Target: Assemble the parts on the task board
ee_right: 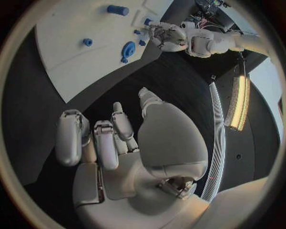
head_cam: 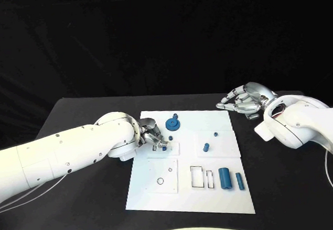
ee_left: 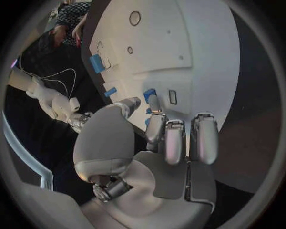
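The white task board (head_cam: 188, 190) lies mid-table. My left hand (head_cam: 154, 136) hovers low over its left half, and the thumb and a finger (ee_left: 154, 114) are above a small blue part (ee_left: 149, 93) close to a little rectangular slot (ee_left: 172, 97). A blue gear-shaped disc (head_cam: 173, 126) sits just beyond that hand. A small blue peg (head_cam: 206, 147) stands near the board's middle. A blue cylinder (head_cam: 225, 178) and a slimmer blue bar (head_cam: 239, 181) lie at the near right. My right hand (head_cam: 245, 99) hangs off the board's far right corner, fingers loosely bent, holding nothing.
Outlined rectangular recesses (head_cam: 196, 176) and a round hole (head_cam: 162, 181) mark the board's near half. Black table (head_cam: 89, 203) surrounds the board on all sides. My left forearm (head_cam: 55, 158) stretches across the table's left part.
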Controlling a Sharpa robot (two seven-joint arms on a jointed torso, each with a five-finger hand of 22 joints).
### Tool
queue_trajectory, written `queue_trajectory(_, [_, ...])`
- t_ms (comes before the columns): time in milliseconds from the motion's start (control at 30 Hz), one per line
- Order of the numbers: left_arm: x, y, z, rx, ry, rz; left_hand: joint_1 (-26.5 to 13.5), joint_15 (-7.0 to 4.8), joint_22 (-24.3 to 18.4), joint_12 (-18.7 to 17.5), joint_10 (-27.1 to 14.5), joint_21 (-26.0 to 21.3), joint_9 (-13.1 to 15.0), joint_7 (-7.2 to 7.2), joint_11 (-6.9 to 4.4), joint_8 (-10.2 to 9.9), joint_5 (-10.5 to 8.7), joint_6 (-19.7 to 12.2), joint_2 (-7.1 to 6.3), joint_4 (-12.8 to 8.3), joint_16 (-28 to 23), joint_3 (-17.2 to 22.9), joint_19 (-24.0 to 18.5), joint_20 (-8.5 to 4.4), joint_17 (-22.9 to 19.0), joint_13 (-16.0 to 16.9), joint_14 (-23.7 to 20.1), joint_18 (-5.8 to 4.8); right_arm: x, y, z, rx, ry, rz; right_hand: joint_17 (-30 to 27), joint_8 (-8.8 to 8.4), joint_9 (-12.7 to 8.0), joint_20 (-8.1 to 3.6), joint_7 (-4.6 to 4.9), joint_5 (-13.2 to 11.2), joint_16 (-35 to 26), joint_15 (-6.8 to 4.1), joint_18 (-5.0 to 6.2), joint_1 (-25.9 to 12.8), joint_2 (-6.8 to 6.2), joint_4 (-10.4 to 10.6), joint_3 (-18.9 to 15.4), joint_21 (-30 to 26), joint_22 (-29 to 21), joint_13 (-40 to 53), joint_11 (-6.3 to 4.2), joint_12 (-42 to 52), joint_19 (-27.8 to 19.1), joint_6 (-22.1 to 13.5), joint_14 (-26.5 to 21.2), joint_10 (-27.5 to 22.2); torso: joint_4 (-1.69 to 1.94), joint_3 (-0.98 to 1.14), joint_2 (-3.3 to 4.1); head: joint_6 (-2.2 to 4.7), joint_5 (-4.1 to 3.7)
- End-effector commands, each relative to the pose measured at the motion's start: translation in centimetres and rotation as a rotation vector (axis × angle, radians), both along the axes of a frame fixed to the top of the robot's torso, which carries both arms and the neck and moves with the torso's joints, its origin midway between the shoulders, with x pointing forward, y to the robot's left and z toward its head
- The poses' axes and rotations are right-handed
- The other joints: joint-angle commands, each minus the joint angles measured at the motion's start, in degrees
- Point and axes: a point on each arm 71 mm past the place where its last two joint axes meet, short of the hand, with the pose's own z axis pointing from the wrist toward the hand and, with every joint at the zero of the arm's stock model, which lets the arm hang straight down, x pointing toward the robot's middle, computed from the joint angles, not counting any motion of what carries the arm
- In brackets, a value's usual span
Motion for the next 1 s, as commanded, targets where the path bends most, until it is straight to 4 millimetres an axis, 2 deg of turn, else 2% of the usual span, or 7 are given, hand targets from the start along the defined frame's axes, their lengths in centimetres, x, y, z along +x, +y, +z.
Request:
queue_trajectory(33, [-0.1,-0.2,0.4,-0.033,0.004,0.008,-0.44,-0.30,1.90,-0.16,-0.24,-0.29,-0.08,0.27,0.09,-0.24,-0.26,0.08,0.12,-0.05,-0.21,-0.42,-0.01,-0.13,12.66,-0.03,5.30,-0.50,0.0,0.0,0.0,-0.008,-0.010,0.007,10.94,0.35,-0.08,-0.14,-0.04,-0.29,-0.24,-0.39,0.94,-0.77,0.09,-0.09,-0.43,-0.18,5.94,-0.10,-0.06,-0.37,-0.27,-0.43,5.06,-0.22,0.04,0.02,-0.05,0.14,0.11])
queue_trajectory(233, [0.2,-0.2,2.2,-0.109,0.022,0.032,0.15,-0.15,-0.55,-2.15,-1.69,-1.34,-0.13,0.58,0.35,-0.72,-0.26,-0.95,-0.02,-0.18,-1.07,-1.14,-1.74,-0.04,11.05,-2.46,4.83,0.04,0.1,-0.1,0.0,-0.009,-0.012,0.001,10.96,0.38,-0.09,-0.14,-0.04,-0.28,-0.24,-0.39,0.94,-0.90,0.17,-0.08,-0.55,-0.19,5.95,-0.11,-0.06,-0.37,-0.27,-0.46,5.06,-0.23,0.00,0.05,-0.07,0.39,0.13])
queue_trajectory(367, [1.0,0.5,3.9,-0.146,0.024,0.052,1.43,0.84,-4.12,-8.88,-6.69,-3.14,-0.84,2.05,1.61,-2.74,-0.01,-4.03,0.28,-0.17,-2.26,-2.22,-4.33,0.73,9.07,-10.46,4.19,0.77,0.1,-0.2,0.0,-0.010,-0.013,-0.003,10.96,0.40,-0.09,-0.14,-0.04,-0.28,-0.24,-0.39,0.92,-0.98,0.22,-0.08,-0.63,-0.14,5.98,-0.07,-0.06,-0.34,-0.24,-0.47,5.06,-0.19,0.02,0.11,-0.09,0.51,0.13])
queue_trajectory(467, [2.0,1.2,5.3,-0.149,0.014,0.062,2.55,1.39,-6.43,-11.33,-8.78,-4.34,-1.05,2.64,2.19,-3.32,0.11,-4.86,0.43,-0.21,-3.15,-2.63,-6.06,1.28,7.59,-13.42,3.62,1.27,0.2,-0.3,0.0,-0.012,-0.012,-0.004,10.96,0.41,-0.10,-0.14,-0.04,-0.28,-0.24,-0.39,0.91,-0.99,0.24,-0.09,-0.65,-0.09,6.01,-0.07,-0.06,-0.34,-0.21,-0.48,5.06,-0.19,0.05,0.13,-0.07,0.70,0.10])
queue_trajectory(533, [2.7,1.6,6.0,-0.139,0.006,0.066,3.38,2.29,-8.99,-15.60,-12.53,-5.78,-1.80,3.88,3.22,-4.91,0.20,-7.15,0.59,-0.16,-4.60,-3.03,-8.03,1.93,5.20,-18.44,2.61,1.81,0.2,-0.3,0.0,-0.013,-0.011,-0.004,10.96,0.41,-0.10,-0.14,-0.04,-0.28,-0.24,-0.39,0.91,-0.99,0.24,-0.09,-0.65,-0.09,6.01,-0.07,-0.06,-0.34,-0.21,-0.48,5.06,-0.19,0.07,0.11,-0.04,0.77,0.09])
queue_trajectory(700, [4.3,2.2,6.5,-0.102,-0.007,0.072,3.87,2.74,-10.07,-16.69,-13.70,-6.44,-2.30,4.36,3.70,-5.58,0.22,-7.78,0.80,-0.17,-5.09,-3.26,-8.87,2.36,4.38,-19.91,2.19,2.05,0.2,-0.3,0.0,-0.015,-0.010,-0.004,11.03,0.43,-0.10,-0.14,-0.04,-0.26,-0.21,-0.39,0.91,-0.99,0.28,-0.11,-0.68,-0.07,6.03,-0.05,-0.06,-0.32,-0.19,-0.49,5.08,-0.17,0.07,0.03,0.00,0.96,0.19])
queue_trajectory(1000, [6.3,2.2,5.8,-0.006,-0.010,0.055,4.12,3.01,-11.36,-17.34,-14.51,-7.16,-2.61,4.63,3.98,-5.92,0.29,-8.04,0.82,-0.14,-5.43,-3.50,-9.86,2.64,3.79,-20.80,1.87,2.32,0.2,-0.3,0.0,-0.016,-0.008,-0.001,11.01,0.44,-0.10,-0.14,-0.04,-0.26,-0.22,-0.39,0.91,-0.97,0.31,-0.13,-0.70,-0.09,6.02,-0.03,-0.06,-0.31,-0.20,-0.49,5.07,-0.15,-0.03,-0.09,0.13,1.17,0.77])
